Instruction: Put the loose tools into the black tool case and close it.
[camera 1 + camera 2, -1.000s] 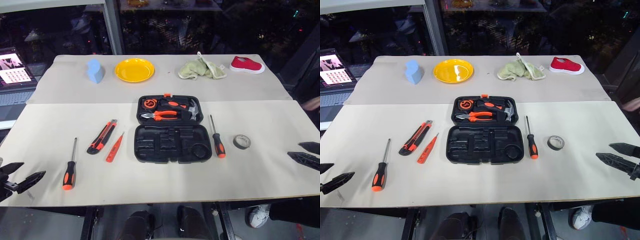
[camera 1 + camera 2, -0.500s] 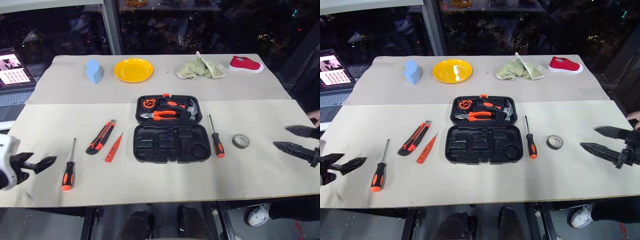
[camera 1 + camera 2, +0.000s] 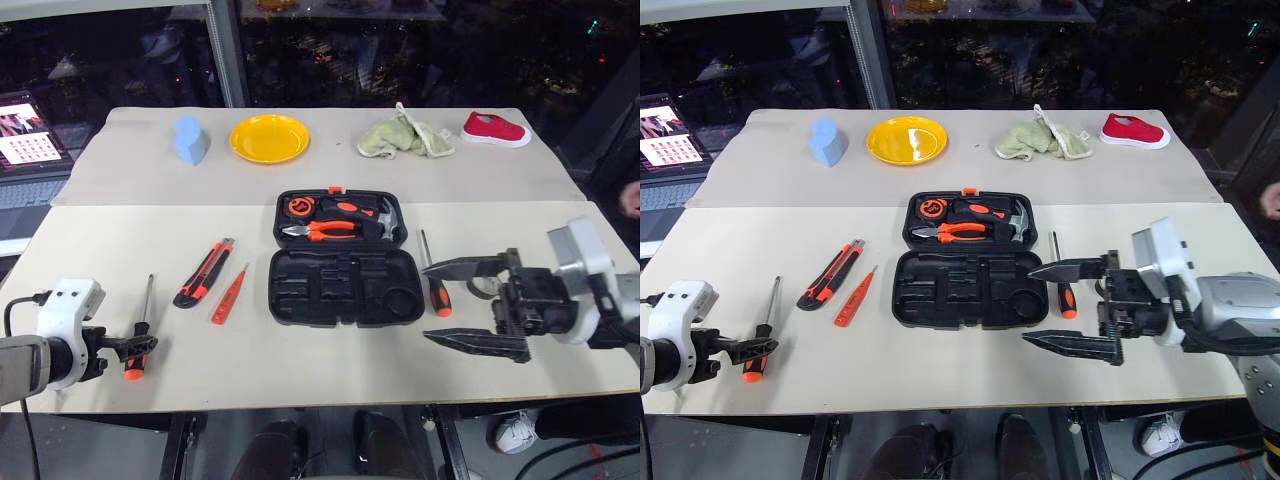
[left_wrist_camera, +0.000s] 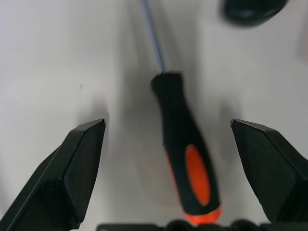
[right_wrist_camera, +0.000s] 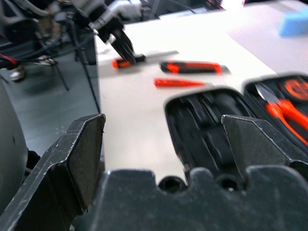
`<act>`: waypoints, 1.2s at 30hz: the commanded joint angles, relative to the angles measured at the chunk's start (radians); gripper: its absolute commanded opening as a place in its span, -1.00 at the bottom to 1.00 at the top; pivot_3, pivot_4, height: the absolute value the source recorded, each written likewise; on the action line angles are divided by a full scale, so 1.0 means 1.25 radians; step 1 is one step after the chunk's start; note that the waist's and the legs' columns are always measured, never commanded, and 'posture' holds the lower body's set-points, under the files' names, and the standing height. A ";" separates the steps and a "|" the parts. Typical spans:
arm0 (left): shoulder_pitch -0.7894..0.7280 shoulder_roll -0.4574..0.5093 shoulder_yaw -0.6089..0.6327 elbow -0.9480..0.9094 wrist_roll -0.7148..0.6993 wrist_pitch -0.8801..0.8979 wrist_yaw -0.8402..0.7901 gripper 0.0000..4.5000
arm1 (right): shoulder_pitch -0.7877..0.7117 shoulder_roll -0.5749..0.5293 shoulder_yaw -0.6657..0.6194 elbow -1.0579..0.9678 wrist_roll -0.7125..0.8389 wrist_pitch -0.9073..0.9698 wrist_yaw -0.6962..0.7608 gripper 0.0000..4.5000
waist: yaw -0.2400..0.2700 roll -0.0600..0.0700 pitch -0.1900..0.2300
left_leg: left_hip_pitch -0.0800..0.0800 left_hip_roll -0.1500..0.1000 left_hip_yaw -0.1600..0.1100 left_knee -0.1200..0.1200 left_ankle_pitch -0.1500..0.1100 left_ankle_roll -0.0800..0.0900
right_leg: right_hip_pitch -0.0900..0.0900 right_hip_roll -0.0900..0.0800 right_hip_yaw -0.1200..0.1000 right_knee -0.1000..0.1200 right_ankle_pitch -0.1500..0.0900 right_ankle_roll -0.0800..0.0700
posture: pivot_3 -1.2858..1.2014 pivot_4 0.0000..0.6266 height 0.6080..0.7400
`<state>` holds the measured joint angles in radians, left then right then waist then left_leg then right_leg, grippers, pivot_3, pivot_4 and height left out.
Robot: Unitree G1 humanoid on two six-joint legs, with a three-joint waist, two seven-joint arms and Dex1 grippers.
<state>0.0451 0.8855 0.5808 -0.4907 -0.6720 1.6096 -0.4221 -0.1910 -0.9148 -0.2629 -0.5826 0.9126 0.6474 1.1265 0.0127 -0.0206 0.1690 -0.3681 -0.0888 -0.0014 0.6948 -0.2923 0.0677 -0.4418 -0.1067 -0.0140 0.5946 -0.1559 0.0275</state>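
The black tool case (image 3: 343,262) lies open; well left of it, a screwdriver (image 4: 185,159) points lengthwise between the left hand's (image 3: 128,347) parted fingers; right hand (image 3: 470,304) also spread.

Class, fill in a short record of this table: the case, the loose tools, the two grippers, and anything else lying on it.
case: open, middle of table
left of case: screwdriver, knife, tester
right of case: screwdriver, tape roll partly hidden
left gripper: open, over left screwdriver's handle
right gripper: open, holding nothing
far edge: sponge, plate, cloth, shoe
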 commanded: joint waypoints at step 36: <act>-0.937 -0.208 -0.918 0.650 0.488 -0.884 -0.759 -0.61 | 0.168 0.034 -0.191 -0.064 -0.006 0.019 -0.336 1.00 | 0.003 -0.004 -0.002 | -0.018 -0.005 0.001 0.004 0.004 0.013 | -0.013 0.001 -0.009 -0.001 0.003 0.001 | 0.03 -0.52 1.00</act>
<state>-1.0744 0.6493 -0.5462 0.2729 -0.1142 0.5240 -1.3649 0.0196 -0.8848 -0.4481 -0.6257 0.8865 0.6700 0.7381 0.0166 -0.0254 0.1669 -0.3901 -0.0943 0.0000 0.7013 -0.2875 0.0844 -0.4580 -0.1057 -0.0239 0.5931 -0.1522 0.0290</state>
